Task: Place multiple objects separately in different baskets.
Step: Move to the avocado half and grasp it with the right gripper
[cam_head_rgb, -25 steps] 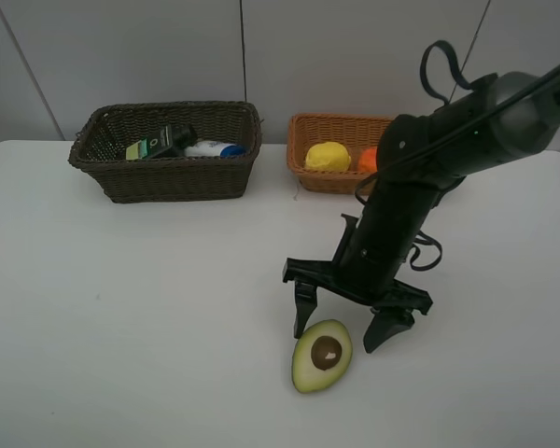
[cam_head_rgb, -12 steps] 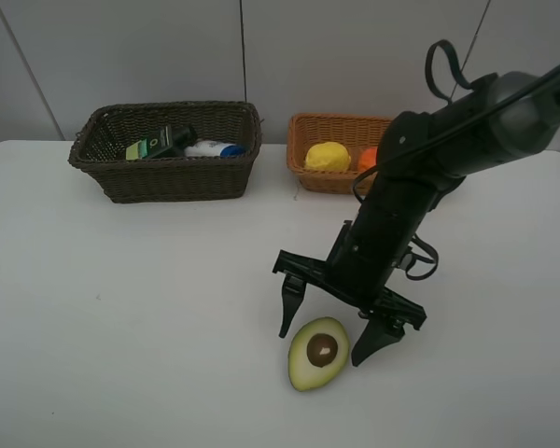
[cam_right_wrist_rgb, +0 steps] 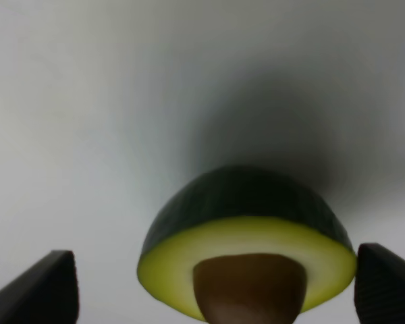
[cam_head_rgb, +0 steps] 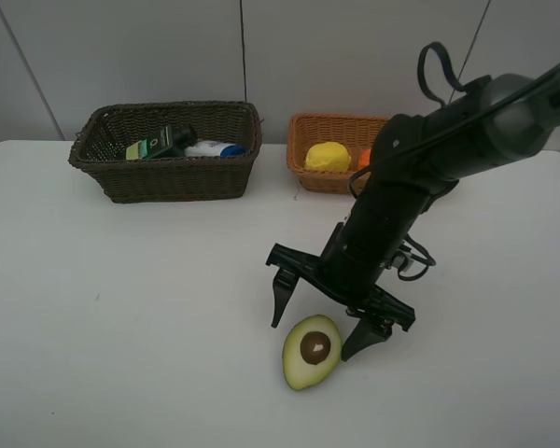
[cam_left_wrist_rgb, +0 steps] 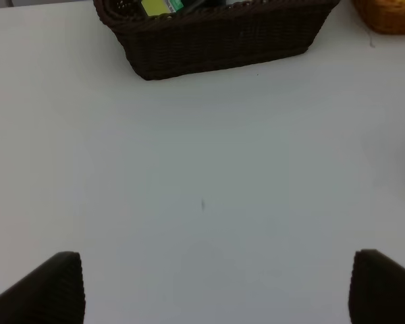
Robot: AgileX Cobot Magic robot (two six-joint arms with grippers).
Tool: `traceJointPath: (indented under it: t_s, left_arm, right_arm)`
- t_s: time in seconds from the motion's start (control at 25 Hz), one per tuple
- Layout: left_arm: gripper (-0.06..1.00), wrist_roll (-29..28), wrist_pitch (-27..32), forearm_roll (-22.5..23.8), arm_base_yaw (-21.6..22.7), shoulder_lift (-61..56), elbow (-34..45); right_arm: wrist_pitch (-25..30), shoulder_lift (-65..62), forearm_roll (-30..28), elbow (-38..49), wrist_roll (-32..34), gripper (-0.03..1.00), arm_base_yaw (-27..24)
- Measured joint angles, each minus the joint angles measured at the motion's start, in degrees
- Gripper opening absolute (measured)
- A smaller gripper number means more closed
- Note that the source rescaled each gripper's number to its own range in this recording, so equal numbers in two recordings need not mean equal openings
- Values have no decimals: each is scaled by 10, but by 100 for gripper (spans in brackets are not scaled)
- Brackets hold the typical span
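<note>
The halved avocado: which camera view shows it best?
The right wrist view: the halved avocado fills it, with skin, flesh and pit clear. The exterior high view shows it whole but small, between the right gripper's open fingers. The left wrist view shows none.

Halved avocado [cam_head_rgb: 311, 352] cut face up on table; lemon [cam_head_rgb: 328, 156] in light basket [cam_head_rgb: 310, 131].

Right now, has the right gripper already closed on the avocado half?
No. In the right wrist view the right gripper is open, its fingertips standing clear on either side of the halved avocado.
</note>
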Motion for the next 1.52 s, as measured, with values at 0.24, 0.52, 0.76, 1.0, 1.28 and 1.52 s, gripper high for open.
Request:
traceJointPath:
  t_s: [0.24,0.52,0.76,1.0,1.28,1.52]
  left_arm:
    - [100,0,0,0,0,0,0]
    - [100,0,0,0,0,0,0]
    - [100,0,0,0,0,0,0]
    - [100,0,0,0,0,0,0]
    - [100,0,0,0,0,0,0]
    - [100,0,0,0,0,0,0]
  right_arm:
    - [-2,0,-13,0,17,87,0]
    - [-1,0,-25,0,32,87,1]
    - [1,14,-25,0,42,87,14]
    - [4,24,-38,0,43,87,14]
    - [-2,32,-40,0,43,87,14]
    - [-10,33,-39,0,43,87,14]
